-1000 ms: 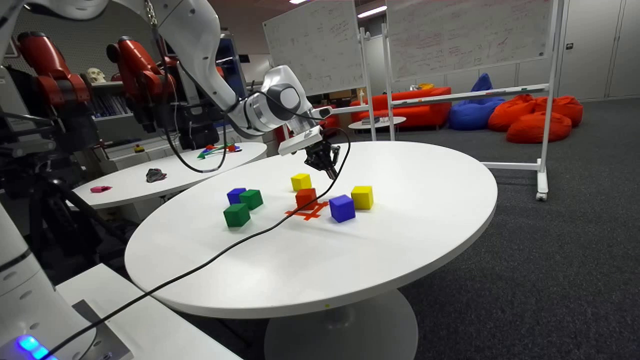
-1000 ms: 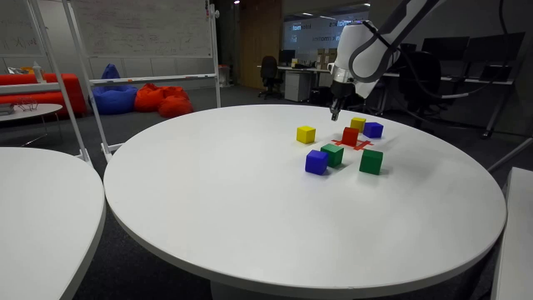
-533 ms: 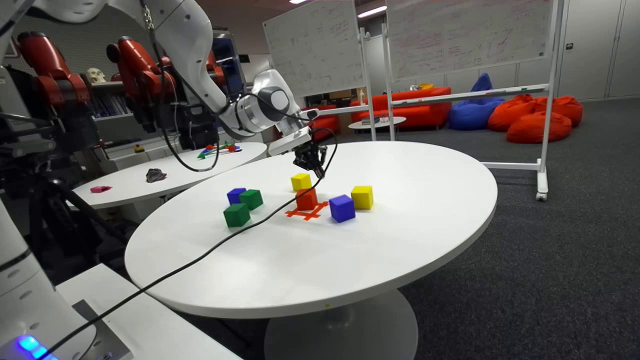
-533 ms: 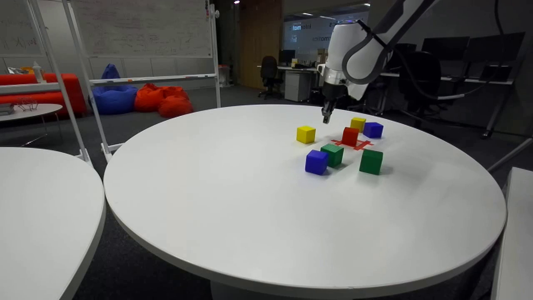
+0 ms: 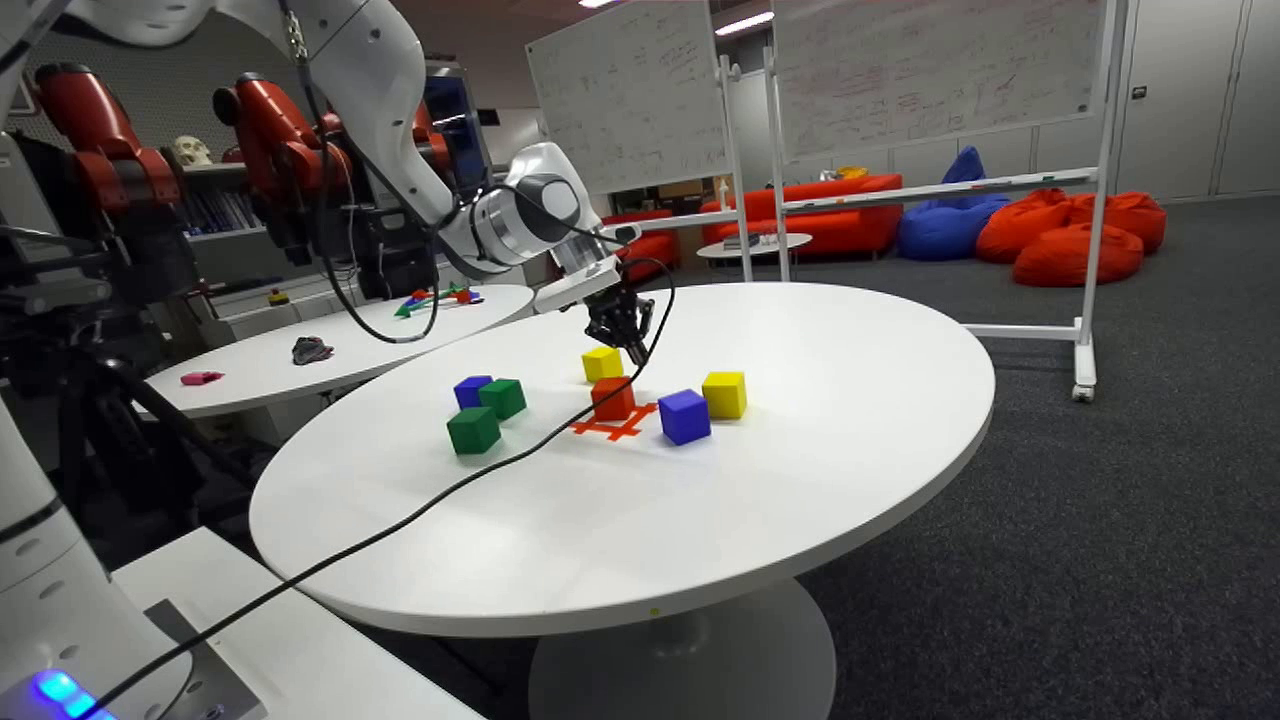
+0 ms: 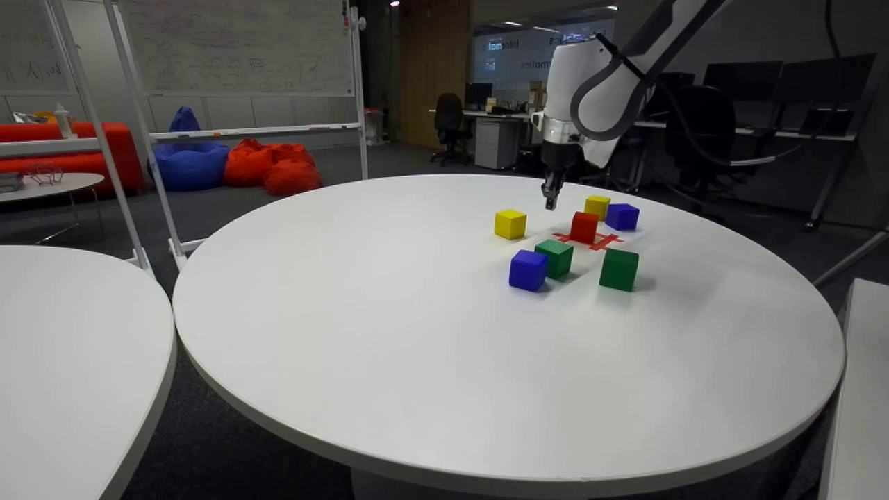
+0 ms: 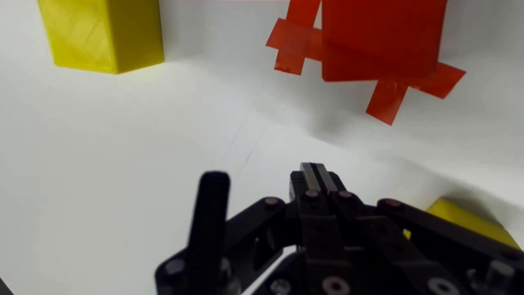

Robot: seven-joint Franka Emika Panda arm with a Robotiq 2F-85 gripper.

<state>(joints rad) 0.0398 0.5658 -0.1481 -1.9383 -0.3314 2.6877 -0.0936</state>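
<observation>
My gripper (image 5: 638, 355) is shut and empty above the white round table, its tips pointing down; it also shows in an exterior view (image 6: 551, 203) and the wrist view (image 7: 317, 166). A red cube (image 5: 613, 398) stands on crossed red tape (image 7: 389, 102), close to the gripper; it shows in the wrist view (image 7: 382, 39) too. One yellow cube (image 6: 510, 224) and another yellow cube (image 6: 597, 207) lie on either side of the gripper. Two yellow cubes show in the wrist view, one at top left (image 7: 102, 32), one partly hidden by the gripper (image 7: 470, 223).
A blue cube (image 5: 685, 417) stands beside a yellow one. A blue cube (image 6: 528, 270) and green cube (image 6: 553, 257) stand close together, with another green cube (image 6: 619, 269) apart. A black cable (image 5: 430, 508) hangs across the view. Another white table (image 6: 76, 347) adjoins the round table (image 6: 389, 347).
My gripper has moved left in both exterior views, then lower, shifting slightly back right in one of them. It stays empty. The cubes have not moved.
</observation>
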